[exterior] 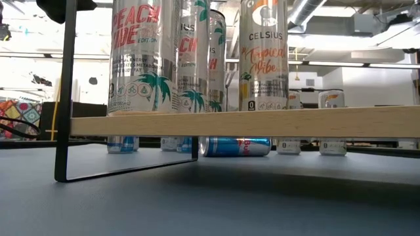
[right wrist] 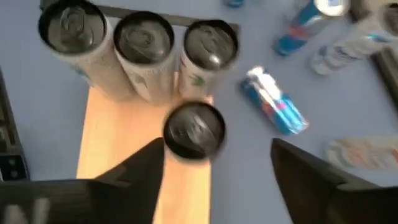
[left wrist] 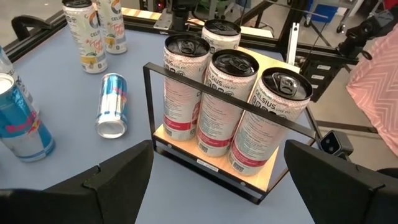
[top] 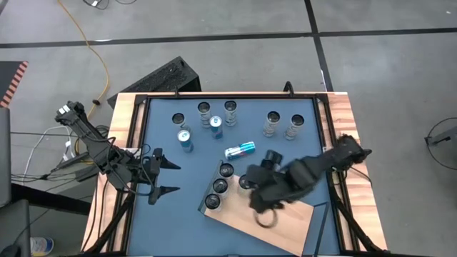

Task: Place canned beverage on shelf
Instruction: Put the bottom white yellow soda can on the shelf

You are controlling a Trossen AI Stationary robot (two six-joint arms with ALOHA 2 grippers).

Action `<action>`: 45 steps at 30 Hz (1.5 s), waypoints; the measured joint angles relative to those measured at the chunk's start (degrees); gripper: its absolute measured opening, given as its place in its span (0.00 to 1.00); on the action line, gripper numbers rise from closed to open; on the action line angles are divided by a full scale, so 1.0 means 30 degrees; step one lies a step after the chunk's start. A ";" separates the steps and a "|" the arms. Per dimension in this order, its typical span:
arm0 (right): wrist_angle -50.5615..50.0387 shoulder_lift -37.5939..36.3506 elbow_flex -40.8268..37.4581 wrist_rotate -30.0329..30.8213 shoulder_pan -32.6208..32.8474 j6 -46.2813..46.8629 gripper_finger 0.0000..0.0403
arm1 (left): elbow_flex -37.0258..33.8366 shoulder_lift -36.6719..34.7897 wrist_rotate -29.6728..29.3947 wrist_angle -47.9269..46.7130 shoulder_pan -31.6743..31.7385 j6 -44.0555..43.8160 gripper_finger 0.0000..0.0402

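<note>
The shelf (top: 278, 221) is a light-wood board on a black frame, near the table's front edge; the low view shows the board (exterior: 262, 121) raised off the table. Three tall cans (top: 219, 185) stand in a row along its left end. A fourth can (right wrist: 194, 129) stands upright on the board beside them. My right gripper (right wrist: 217, 155) hangs open above that fourth can, its fingers wide on either side and apart from it. My left gripper (top: 168, 177) waits open at the table's left, pointing at the shelf (left wrist: 273, 177).
A blue can (top: 240, 149) lies on its side on the blue table, just beyond the shelf. Several more cans stand toward the far edge, blue ones (top: 185, 139) at left and pale ones (top: 272, 123) at right. Wooden strips (top: 121, 128) edge the table.
</note>
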 joint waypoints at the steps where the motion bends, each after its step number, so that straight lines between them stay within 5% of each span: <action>1: -0.0516 -0.0274 -0.0138 0.0546 0.0388 0.0647 0.62 | -0.0002 0.0000 0.0039 -0.0006 -0.0009 -0.0014 0.87; 9: -0.0594 -0.4483 -0.5970 0.7033 0.3843 0.6944 0.05 | -0.0007 0.0000 0.0254 0.0095 -0.0138 -0.0004 0.87; 14: 0.1197 -0.6352 -1.2434 0.9265 0.4037 1.3862 0.02 | -0.0007 -0.0007 -0.0002 0.0211 -0.0138 0.0076 0.87; 18: 0.4721 -0.6343 -1.5486 1.0276 0.3822 1.4482 0.01 | -0.0007 -0.0004 -0.0086 0.0388 -0.0138 0.0165 0.87; 35: 0.5952 -0.2355 -1.6667 1.1915 0.3711 1.6340 0.00 | -0.0007 -0.0007 -0.0164 0.0852 -0.0138 0.0318 0.87; 45: 0.6178 -0.4620 -2.0178 1.3405 0.5101 1.9424 0.00 | -0.0007 -0.0007 -0.0148 0.0936 -0.0138 0.0312 0.87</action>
